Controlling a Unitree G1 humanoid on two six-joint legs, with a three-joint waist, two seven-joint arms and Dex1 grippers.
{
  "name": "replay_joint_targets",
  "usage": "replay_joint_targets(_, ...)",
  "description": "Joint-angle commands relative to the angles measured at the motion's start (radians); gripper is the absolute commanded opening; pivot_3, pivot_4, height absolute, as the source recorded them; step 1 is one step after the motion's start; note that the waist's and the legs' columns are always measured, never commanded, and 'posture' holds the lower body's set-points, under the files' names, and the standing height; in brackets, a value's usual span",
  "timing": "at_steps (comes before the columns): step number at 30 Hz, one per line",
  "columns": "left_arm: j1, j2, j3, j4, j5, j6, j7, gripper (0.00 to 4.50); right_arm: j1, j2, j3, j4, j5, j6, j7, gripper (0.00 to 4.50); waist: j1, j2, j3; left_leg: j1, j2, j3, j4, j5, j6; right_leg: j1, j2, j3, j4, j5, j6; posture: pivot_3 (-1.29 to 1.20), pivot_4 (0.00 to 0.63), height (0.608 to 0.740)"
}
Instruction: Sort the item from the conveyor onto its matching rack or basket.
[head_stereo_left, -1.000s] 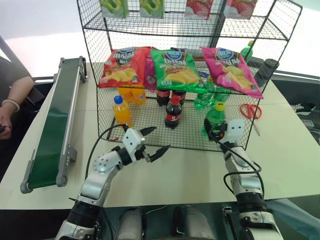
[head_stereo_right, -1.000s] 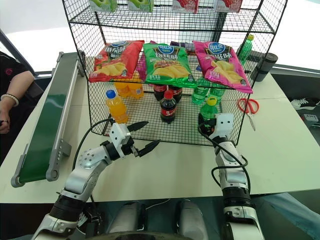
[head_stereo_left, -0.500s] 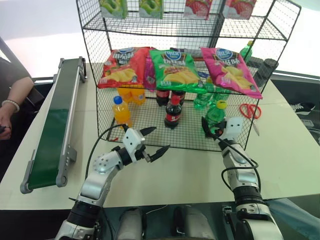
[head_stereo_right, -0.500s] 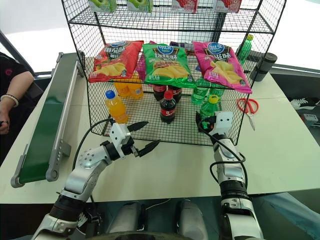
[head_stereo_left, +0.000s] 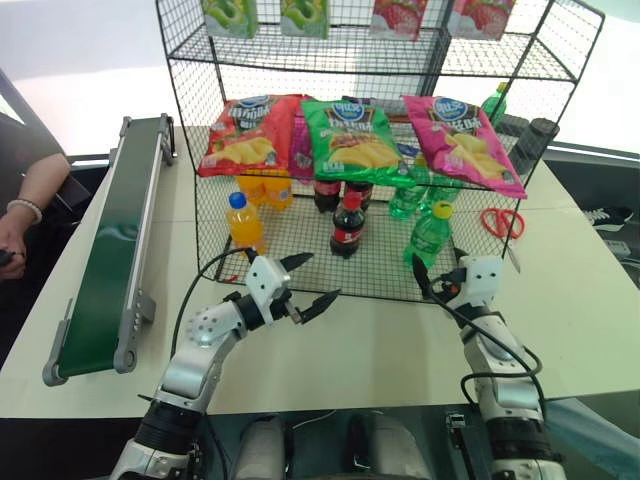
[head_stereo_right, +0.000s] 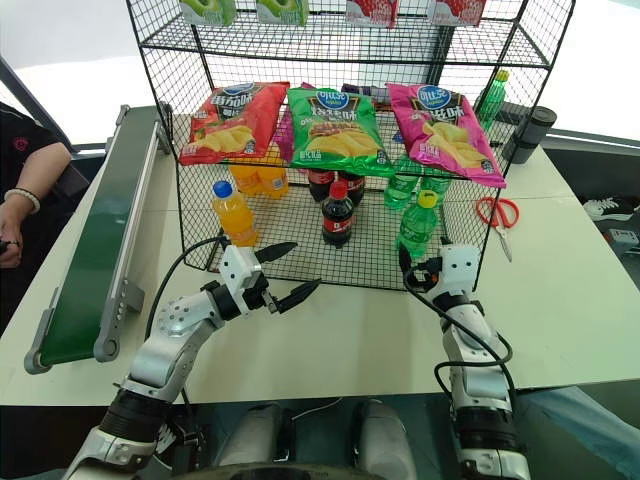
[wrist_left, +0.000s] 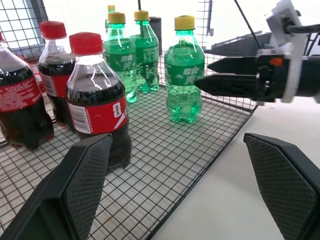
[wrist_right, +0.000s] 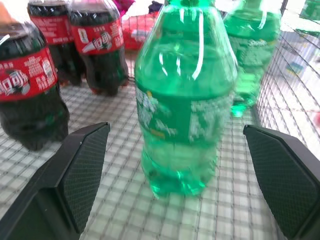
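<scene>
Both arms reach forward. The left gripper (head_stereo_left: 318, 283) points level toward the right, fingers spread wide. The right gripper (head_stereo_right: 411, 279) points straight ahead, its fingers apart and empty.

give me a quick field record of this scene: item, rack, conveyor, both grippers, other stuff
item: green soda bottle with yellow cap, upright on the rack's bottom tier, front right, no gripper touching it
rack: black wire rack, chip bags on the middle tier, cola, orange and green bottles below
conveyor: green belt on the table's left side, nothing on it
right gripper: open, just in front of the bottle
left gripper: open, holding nothing, over the table before the rack
other: red scissors right of the rack; a person's arm at far left
</scene>
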Motion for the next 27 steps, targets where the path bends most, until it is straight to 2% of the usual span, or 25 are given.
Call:
replay_joint_targets(1,-0.007,0.015,0.024,-0.025,-0.009,0.003,0.002,4.5,0.08,-0.058,0.014,-0.207,0.021,0.05,0.059,4.45,0.0,0.0,0.0,0.0,0.0,0.0,0.0,0.0,0.0,0.0,0.0,0.0,0.0,0.0,0.0,0.0,0.15,0.735)
replay_joint_targets(6,0.019,0.088,0.101,-0.054,-0.047,0.081,0.006,4.5,0.245,-0.177,0.021,-0.439,0.077,0.126,0.193,4.45,0.0,0.001,-0.001,0.0,0.0,-0.001,0.0,0.0,0.0,0.0,0.001,0.0,0.0,0.0,0.0,0.0,0.15,0.735)
replay_joint_targets(11,0.092,0.174,0.182,-0.08,-0.062,0.109,-0.002,4.5,0.331,-0.252,-0.04,-0.557,0.17,0.201,0.255,4.45,0.0,0.001,-0.001,0.0,0.001,-0.001,-0.001,0.0,0.0,0.0,0.002,0.0,-0.002,0.0,0.0,0.0,0.15,0.735)
replay_joint_targets(18,0.198,0.246,0.295,-0.103,-0.076,0.118,0.009,4.5,0.348,-0.325,-0.14,-0.586,0.254,0.285,0.296,4.45,0.002,0.0,-0.002,-0.001,0.001,-0.001,0.001,0.0,0.0,0.0,0.001,0.0,-0.003,-0.001,0.0,0.0,0.15,0.735)
replay_joint_targets(27,0.226,0.242,0.306,-0.11,-0.084,0.118,0.006,4.5,0.331,-0.345,-0.162,-0.563,0.259,0.317,0.321,4.45,0.003,-0.001,-0.002,-0.002,0.001,-0.001,0.001,0.0,0.0,0.0,0.0,0.0,-0.004,-0.001,0.0,0.0,0.15,0.735)
